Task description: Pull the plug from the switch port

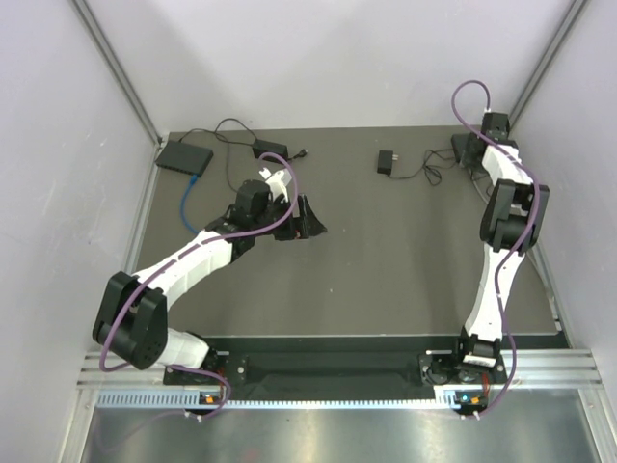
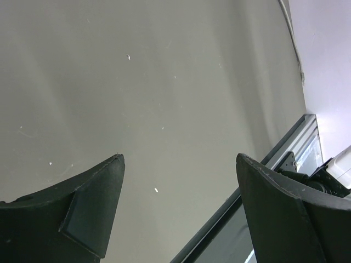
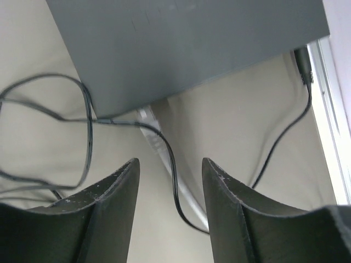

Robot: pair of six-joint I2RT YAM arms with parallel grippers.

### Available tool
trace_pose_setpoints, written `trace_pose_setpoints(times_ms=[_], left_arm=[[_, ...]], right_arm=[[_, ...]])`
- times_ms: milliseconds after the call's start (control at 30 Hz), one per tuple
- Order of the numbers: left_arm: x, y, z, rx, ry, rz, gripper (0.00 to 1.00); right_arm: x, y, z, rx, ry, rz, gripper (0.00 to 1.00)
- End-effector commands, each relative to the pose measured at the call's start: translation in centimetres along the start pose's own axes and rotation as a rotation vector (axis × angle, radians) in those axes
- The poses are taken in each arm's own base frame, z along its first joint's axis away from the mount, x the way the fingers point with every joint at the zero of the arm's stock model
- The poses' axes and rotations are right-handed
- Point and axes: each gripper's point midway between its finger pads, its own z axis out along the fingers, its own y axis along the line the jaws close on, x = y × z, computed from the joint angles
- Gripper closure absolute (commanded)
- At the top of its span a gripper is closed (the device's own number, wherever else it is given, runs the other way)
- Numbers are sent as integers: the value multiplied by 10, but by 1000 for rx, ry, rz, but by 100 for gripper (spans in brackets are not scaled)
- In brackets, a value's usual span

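Observation:
In the right wrist view a dark grey switch (image 3: 186,44) fills the top. A pale plug (image 3: 145,115) sits at its near edge, and its pale cable (image 3: 184,189) runs down between my fingers. My right gripper (image 3: 170,164) is open just short of the plug, touching nothing. A thin black wire (image 3: 174,181) crosses the same gap. In the top view the right gripper (image 1: 475,154) is at the back right over that switch (image 1: 461,149). My left gripper (image 1: 305,220) is open and empty over bare table, as the left wrist view (image 2: 180,159) also shows.
A second black box (image 1: 185,156) with a blue cable (image 1: 190,198) lies at the back left. A black power adapter (image 1: 387,162) with looped wires lies at the back middle. Walls close in on the table's left and right sides.

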Motion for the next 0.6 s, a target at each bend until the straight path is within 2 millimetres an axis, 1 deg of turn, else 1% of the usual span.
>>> trace_pose_setpoints(times_ms=[0, 100, 233, 300, 367, 467, 500, 567], left_arm=[[-17, -10, -1, 28, -41, 39, 13], [-17, -11, -1, 28, -41, 36, 13], [-18, -11, -1, 30, -43, 34, 13], [-18, -12, -1, 32, -43, 29, 13], [-16, -11, -1, 33, -39, 29, 13], [-17, -12, -2, 36, -41, 28, 13], [-17, -12, -3, 36, -40, 26, 13], [-17, -12, -3, 36, -41, 27, 13]], right_arm=[[-31, -4, -6, -3, -73, 8, 53], [-34, 1, -2, -29, -70, 10, 54], [-29, 7, 3, -48, -40, 18, 55], [-25, 7, 6, -53, -26, 27, 56], [-17, 11, 8, -66, 0, 28, 55], [-6, 10, 13, -61, 37, 40, 57], [-3, 10, 14, -60, 46, 41, 62], [0, 11, 15, -66, 53, 42, 66]])
